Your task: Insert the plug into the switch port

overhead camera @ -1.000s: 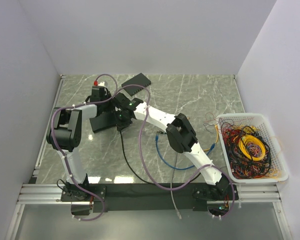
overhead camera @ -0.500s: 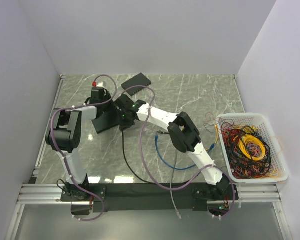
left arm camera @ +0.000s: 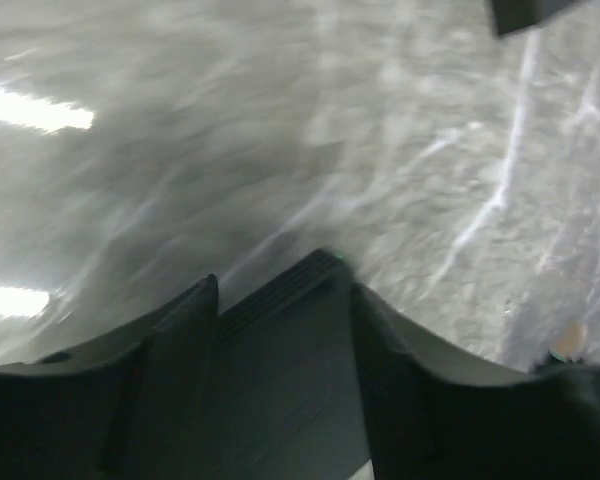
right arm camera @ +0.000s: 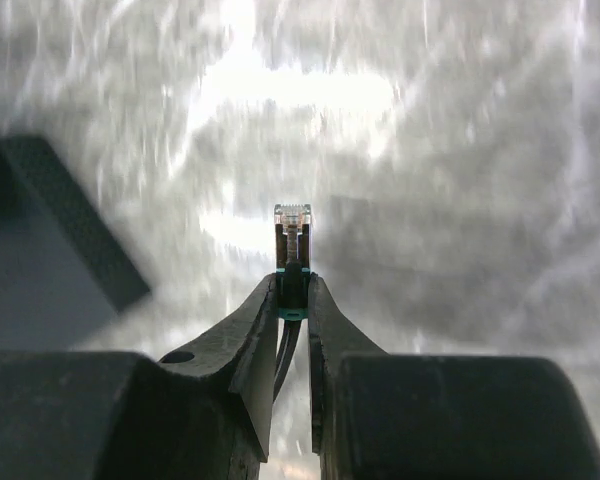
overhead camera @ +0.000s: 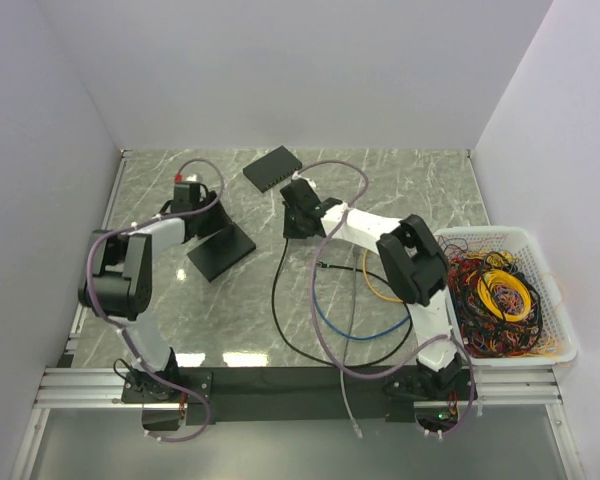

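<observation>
One plug [right arm camera: 292,222] is in play, pinched at its teal collar between the nearly closed fingers of the right gripper [right arm camera: 293,290]. Its clear tip sticks straight out ahead of them along the finger line. The lead behind it looks dark, and from above a black cable [overhead camera: 274,295] runs up to this gripper, not the orange-yellow cable [overhead camera: 370,283] lying beside the forearm. The grey box [overhead camera: 273,168] sits just ahead and to the left of these fingers. Its ports I cannot make out, so the tip likely needs turning left to face them. The right arm reaches far forward, but is farther from the box than the left gripper [left arm camera: 285,290], whose fingers stand apart, holding nothing, over a corner of the black slab [overhead camera: 220,250].
</observation>
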You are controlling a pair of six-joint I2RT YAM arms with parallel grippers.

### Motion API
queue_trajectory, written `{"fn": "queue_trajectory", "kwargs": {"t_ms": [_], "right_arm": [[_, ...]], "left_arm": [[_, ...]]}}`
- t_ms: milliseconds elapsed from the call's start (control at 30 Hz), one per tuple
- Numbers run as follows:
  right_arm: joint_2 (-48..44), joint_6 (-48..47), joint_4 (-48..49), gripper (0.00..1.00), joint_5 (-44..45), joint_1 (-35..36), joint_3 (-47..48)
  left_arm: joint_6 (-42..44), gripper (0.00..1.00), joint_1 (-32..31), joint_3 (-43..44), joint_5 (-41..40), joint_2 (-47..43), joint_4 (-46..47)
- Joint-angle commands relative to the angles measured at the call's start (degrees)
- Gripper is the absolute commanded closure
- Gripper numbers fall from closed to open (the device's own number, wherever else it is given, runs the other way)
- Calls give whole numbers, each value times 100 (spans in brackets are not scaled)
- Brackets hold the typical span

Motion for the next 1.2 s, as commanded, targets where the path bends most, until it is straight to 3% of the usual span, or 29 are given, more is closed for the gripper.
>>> {"fn": "queue_trajectory", "kwargs": {"t_ms": [0, 67, 233, 700, 1167], "right_arm": [[-806, -239, 555, 100, -24, 178, -608], [-1010, -275, 609, 100, -34, 213, -1039], [-1467, -407, 670, 100, -323, 424, -1629], [-2257, -521, 741, 100, -509, 670, -2455], [-2988, -846, 495, 100, -578, 696, -3071]], "left_arm": [[15, 37, 291, -257, -456, -753, -352], [-99, 29, 528, -573, -659, -1026, -274], [-433, 25, 713, -1206, -1080, -1660, -159], [-776, 33, 679, -873, -281, -430, -159], [-1435, 32, -824, -1374, -395, -676, 184]]}}
